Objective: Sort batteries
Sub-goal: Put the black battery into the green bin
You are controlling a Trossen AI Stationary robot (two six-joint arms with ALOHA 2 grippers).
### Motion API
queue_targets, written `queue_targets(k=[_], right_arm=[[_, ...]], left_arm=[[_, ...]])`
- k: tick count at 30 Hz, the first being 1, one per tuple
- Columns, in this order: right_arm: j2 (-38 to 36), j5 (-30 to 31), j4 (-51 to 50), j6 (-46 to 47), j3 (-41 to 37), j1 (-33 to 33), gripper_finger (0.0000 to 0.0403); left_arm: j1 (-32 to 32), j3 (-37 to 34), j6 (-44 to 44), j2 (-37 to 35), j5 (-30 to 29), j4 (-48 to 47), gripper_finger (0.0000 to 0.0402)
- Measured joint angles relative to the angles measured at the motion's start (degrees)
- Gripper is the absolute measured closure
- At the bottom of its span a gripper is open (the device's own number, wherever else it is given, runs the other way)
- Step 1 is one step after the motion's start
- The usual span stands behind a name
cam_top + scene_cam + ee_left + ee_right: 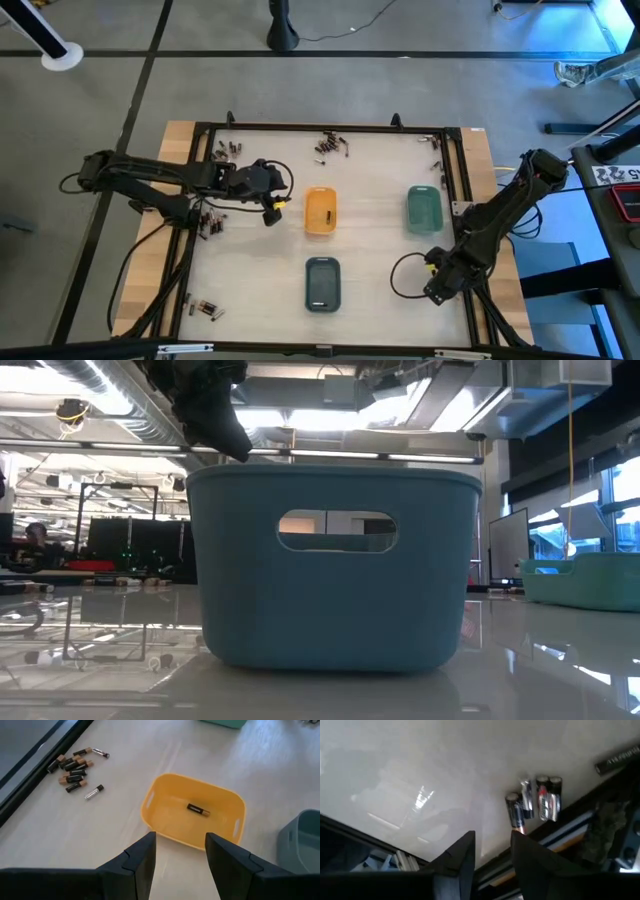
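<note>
The left gripper (180, 852), fingers apart & empty, hangs just left of the small orange plastic tray (155, 812), w/ one dark battery (198, 809) inside. The right gripper (492, 851), also apart, is low by silvery batteries (535, 800) at the table's right edge. It might knock them under the black frame (620, 767).
</note>
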Motion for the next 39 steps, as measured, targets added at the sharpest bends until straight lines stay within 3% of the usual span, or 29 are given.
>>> queue_targets(k=[6, 25, 39], right_arm=[[2.6, -4.1, 0.3, 1.2, -1.0, 0.2, 0.0285], [13.2, -5.9, 1.7, -6.2, -1.4, 0.2, 0.0285], [14.1, -9.4, 9.6, -5.5, -2.9, 1.5, 0.0285]], left_arm=[[0.0, 0.0, 0.0, 0.0, 0.0, 0.0, 0.024], [0.0, 0.0, -0.3, 0.0, 0.0, 0.0, 0.024], [0.0, 0.0, -0.4, 0.0, 0.0, 0.0, 0.024]])
